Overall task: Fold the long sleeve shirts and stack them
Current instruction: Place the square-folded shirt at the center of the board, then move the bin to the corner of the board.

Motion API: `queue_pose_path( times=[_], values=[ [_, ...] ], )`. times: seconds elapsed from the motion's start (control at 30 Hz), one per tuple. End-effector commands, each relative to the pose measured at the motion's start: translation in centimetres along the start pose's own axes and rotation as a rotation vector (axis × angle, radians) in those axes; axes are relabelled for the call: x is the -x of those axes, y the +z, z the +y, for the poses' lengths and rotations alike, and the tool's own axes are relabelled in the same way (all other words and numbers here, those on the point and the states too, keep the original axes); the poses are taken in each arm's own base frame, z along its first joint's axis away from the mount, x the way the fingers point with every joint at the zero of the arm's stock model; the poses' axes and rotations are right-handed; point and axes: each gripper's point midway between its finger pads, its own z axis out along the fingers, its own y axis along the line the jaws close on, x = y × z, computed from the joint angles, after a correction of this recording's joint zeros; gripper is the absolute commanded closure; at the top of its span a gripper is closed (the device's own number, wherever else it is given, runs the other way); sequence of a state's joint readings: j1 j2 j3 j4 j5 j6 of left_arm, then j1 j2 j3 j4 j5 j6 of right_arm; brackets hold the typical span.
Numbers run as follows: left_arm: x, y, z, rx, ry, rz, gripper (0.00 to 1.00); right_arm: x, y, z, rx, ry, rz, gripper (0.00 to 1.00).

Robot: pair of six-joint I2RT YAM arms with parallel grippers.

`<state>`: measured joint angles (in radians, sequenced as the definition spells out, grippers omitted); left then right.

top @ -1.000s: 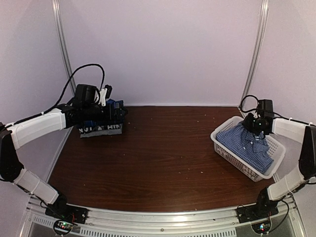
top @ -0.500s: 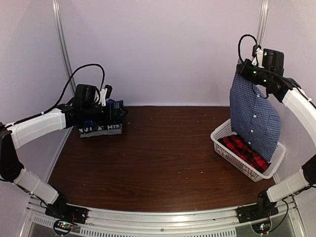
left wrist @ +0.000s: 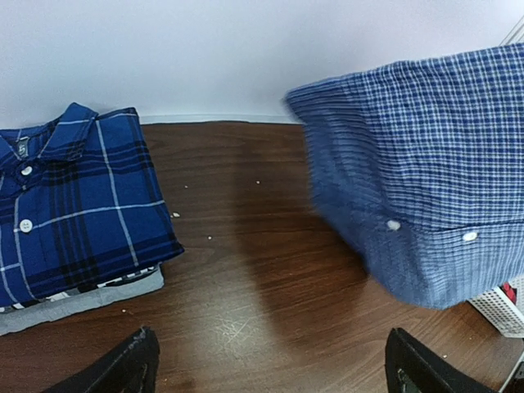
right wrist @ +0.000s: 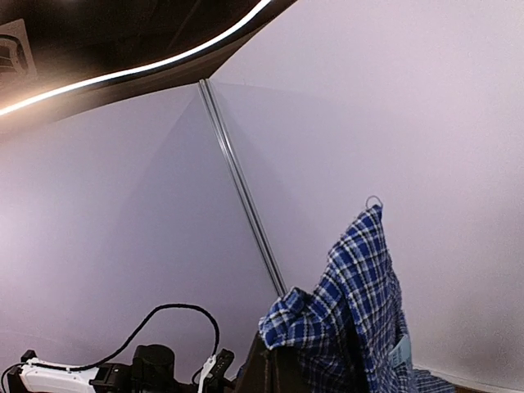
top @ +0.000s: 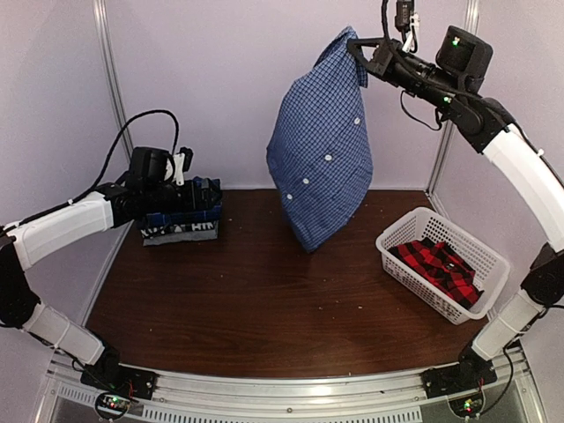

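The blue-and-white fine check shirt [top: 322,150] hangs high in the air over the back middle of the table. My right gripper [top: 359,44] is shut on its collar end, and the bunched cloth [right wrist: 360,319] rises above the fingers [right wrist: 278,372]. A folded dark blue plaid shirt [left wrist: 74,205] tops a small stack at the back left [top: 211,187]. My left gripper [top: 203,206] stands open beside that stack with nothing between its fingertips [left wrist: 135,364]. The hanging shirt's lower edge [left wrist: 426,188] shows at the right of the left wrist view. A red-and-black plaid shirt [top: 441,269] lies in the basket.
A white slatted plastic basket [top: 407,227] stands at the right side of the table; its corner [left wrist: 501,304] shows in the left wrist view. A grey printed garment [top: 181,229] lies under the dark plaid shirt. Bare brown wood [top: 264,291] spreads between stack and basket.
My right arm has lifted the fine check shirt out of the basket, up and to the left, uncovering the red-and-black plaid shirt. The left arm has stayed put.
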<state>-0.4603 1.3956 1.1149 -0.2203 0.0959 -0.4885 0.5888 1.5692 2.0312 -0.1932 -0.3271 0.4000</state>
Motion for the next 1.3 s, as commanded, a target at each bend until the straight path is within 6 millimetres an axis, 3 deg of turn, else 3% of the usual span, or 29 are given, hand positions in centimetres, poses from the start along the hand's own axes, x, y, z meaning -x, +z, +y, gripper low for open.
queue_pose_path(
  times=[0.0, 0.1, 0.17, 0.27, 0.37, 0.5, 0.67, 0.8, 1.03, 1.13, 1.27],
  values=[
    [2.6, -1.9, 0.4, 0.058, -0.023, -0.076, 0.02, -6.0, 0.4, -2.8, 0.017, 0.071, 0.1, 1.0],
    [2.4, -2.1, 0.5, 0.061, -0.022, -0.073, 0.02, -13.9, -2.3, -8.0, -0.069, 0.158, 0.208, 1.0],
    [2.0, -2.1, 0.6, 0.063, -0.016, -0.064, 0.02, -19.5, -4.7, -10.6, -0.152, 0.174, 0.316, 0.86],
    [1.2, -1.5, -0.1, 0.016, 0.002, -0.028, 0.02, -27.4, -8.0, -12.1, -0.207, 0.215, 0.515, 0.65],
    [-0.2, -0.6, -0.9, -0.048, 0.009, 0.026, 0.02, -31.6, -10.7, -13.0, -0.29, 0.205, 0.615, 0.43],
    [-2.9, 0.8, -1.9, -0.125, 0.008, 0.101, 0.02, -34.7, -12.2, -13.1, -0.326, 0.222, 0.685, 0.32],
    [-7.0, 2.4, -2.9, -0.143, 0.01, 0.205, 0.02, -39.5, -12.7, -12.9, -0.336, 0.246, 0.8, 0.32],
    [-10.2, 3.1, -5.8, -0.174, 0.066, 0.271, 0.02, -42.3, -13.5, -14.5, -0.412, 0.256, 0.855, 0.32],
    [-15.3, 5.1, -10.6, -0.205, 0.139, 0.362, 0.02, -44.7, -15.3, -17.4, -0.534, 0.263, 0.883, 0.31],
    [-17.7, 6.4, -12.9, -0.217, 0.187, 0.405, 0.03, -44.8, -15.9, -19.2, -0.593, 0.258, 0.879, 0.31],
    [-18.8, 7.8, -15.7, -0.216, 0.238, 0.42, 0.03, -44.4, -16.8, -22.3, -0.694, 0.241, 0.868, 0.3]
  ],
)
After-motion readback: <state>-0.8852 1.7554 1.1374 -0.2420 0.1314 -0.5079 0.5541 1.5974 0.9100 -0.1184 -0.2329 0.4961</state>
